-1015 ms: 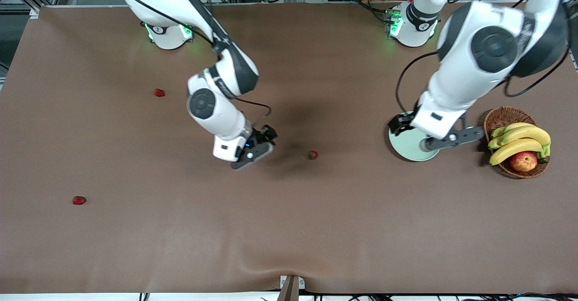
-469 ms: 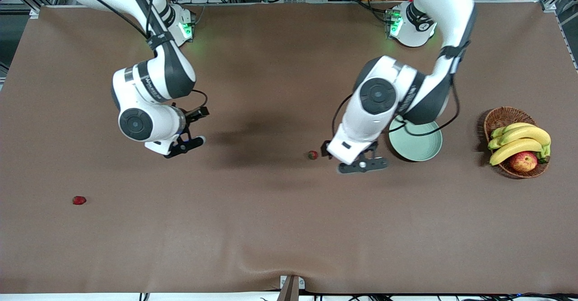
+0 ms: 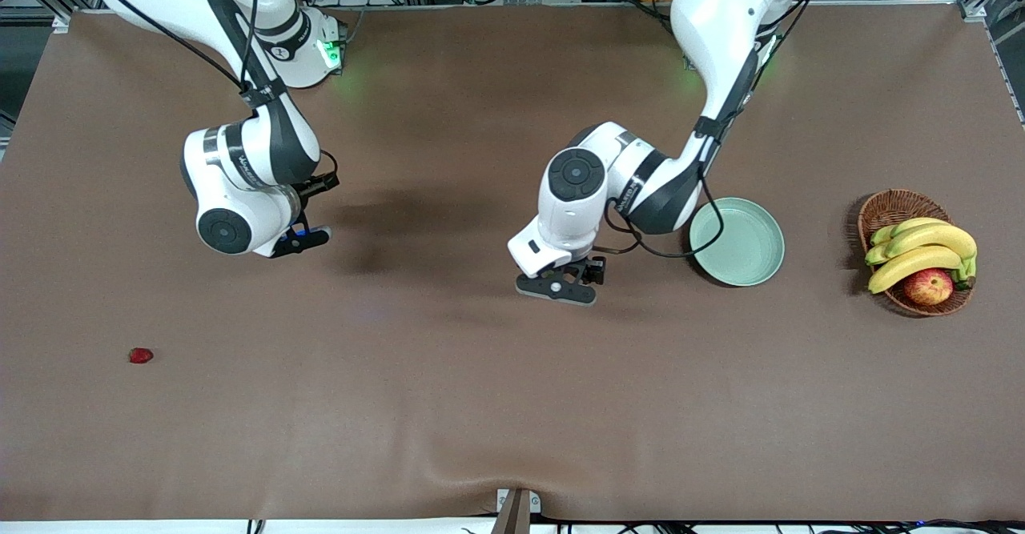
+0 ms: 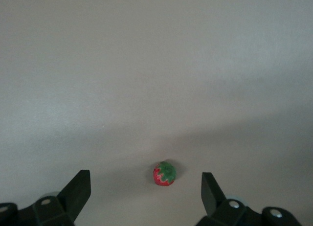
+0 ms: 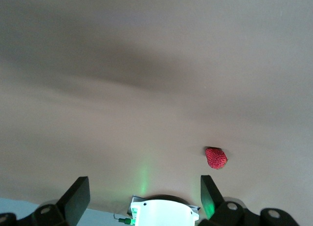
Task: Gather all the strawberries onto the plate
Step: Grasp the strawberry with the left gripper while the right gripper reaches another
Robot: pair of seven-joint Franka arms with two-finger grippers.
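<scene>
A small red strawberry (image 4: pixel 165 173) with a green top lies on the brown table, between the spread fingers of my open left gripper (image 4: pixel 145 179), which hangs low over it mid-table (image 3: pixel 572 278) and hides it from the front. My right gripper (image 3: pixel 310 215), open and holding nothing, hovers near its own base; a second strawberry (image 5: pixel 216 157) lies on the table just past one fingertip, outside the gap (image 5: pixel 144 182), and that arm hides it from the front. A third strawberry (image 3: pixel 141 355) lies alone toward the right arm's end, nearer the front camera. The mint-green plate (image 3: pixel 737 242) holds nothing.
A wicker basket (image 3: pixel 881 210) with bananas (image 3: pixel 921 250) and an apple (image 3: pixel 929 286) stands beside the plate at the left arm's end. The right arm's white base (image 5: pixel 161 212) shows between that gripper's fingers. The brown cloth (image 3: pixel 512 470) bulges at the front edge.
The left arm swung from over the plate to over the middle strawberry, uncovering the plate. The right arm drew away from mid-table toward its own end and now covers the strawberry there.
</scene>
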